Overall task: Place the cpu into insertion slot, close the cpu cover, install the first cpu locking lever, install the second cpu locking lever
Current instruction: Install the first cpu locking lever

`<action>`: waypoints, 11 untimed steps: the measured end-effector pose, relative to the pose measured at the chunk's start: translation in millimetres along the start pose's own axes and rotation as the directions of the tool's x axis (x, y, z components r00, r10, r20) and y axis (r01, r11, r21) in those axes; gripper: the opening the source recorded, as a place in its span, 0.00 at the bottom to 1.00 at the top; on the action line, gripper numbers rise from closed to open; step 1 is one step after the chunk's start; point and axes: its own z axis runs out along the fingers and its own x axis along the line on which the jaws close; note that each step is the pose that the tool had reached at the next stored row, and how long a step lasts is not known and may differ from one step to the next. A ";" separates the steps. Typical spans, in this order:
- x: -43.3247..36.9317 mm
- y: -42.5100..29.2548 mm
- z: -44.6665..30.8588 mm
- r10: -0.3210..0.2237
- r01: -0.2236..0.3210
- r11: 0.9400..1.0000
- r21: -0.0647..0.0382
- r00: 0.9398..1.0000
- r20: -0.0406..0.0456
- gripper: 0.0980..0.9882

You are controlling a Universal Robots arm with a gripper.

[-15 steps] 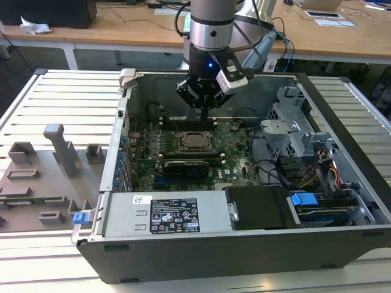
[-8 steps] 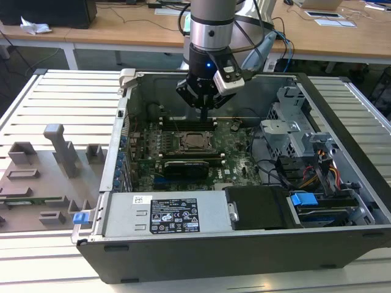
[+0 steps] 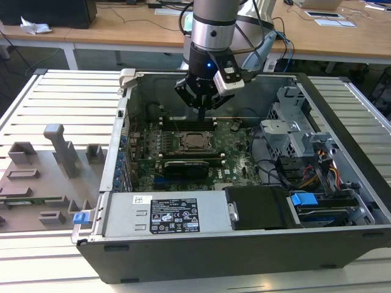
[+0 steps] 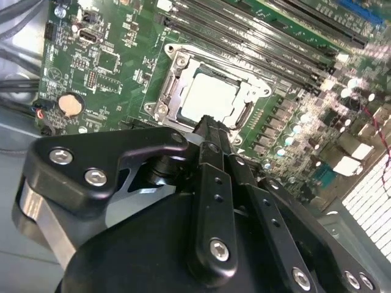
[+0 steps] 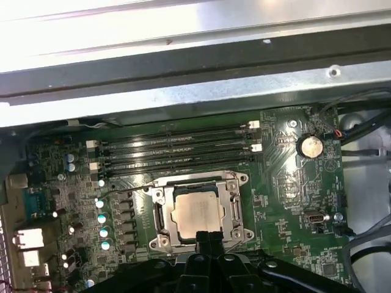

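Hand: the gripper (image 3: 201, 112) hangs inside the open computer case (image 3: 342, 159), its two fingers pressed together with nothing between them.
Hand's place: its tips are above the green board (image 3: 235, 155), over the edge of the socket (image 5: 162, 215), as both wrist views show.
Chip: the pale square chip (image 5: 195, 210) lies flat in the socket, at the middle of the board.
Cover: the silvery cover (image 5: 235, 210) lies down around the chip, whose face shows through its window.
In the way: in both wrist views the gripper's black body hides the socket's near edge.
Neighbours: four long memory slots (image 5: 177, 143) run just beside the socket; a round coin battery (image 5: 310, 146) sits farther along the board.
Black card: a long black card (image 3: 186, 166) stands near the socket, on the side away from the gripper.
Case contents: a grey power box (image 3: 165, 213) lies along the front, with a metal drive cage (image 3: 293, 131) and loose cables (image 3: 305, 174) on the exterior view's right.
Outside: a grey tray of blocks (image 3: 43, 177) lies on the exterior view's left.
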 end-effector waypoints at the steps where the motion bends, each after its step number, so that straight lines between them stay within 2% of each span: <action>1: 0.0 0.0 0.0 -0.043 0.043 0.999 0.001 0.999 0.001 0.01; 2: 0.0 0.0 0.0 -0.062 0.062 0.998 0.001 0.998 0.002 0.01; 5: 0.9 0.0 0.0 -0.062 0.062 0.998 0.001 0.998 0.002 0.01; 11: 24.3 -2.0 0.6 -0.063 0.063 0.998 0.001 0.998 0.002 0.01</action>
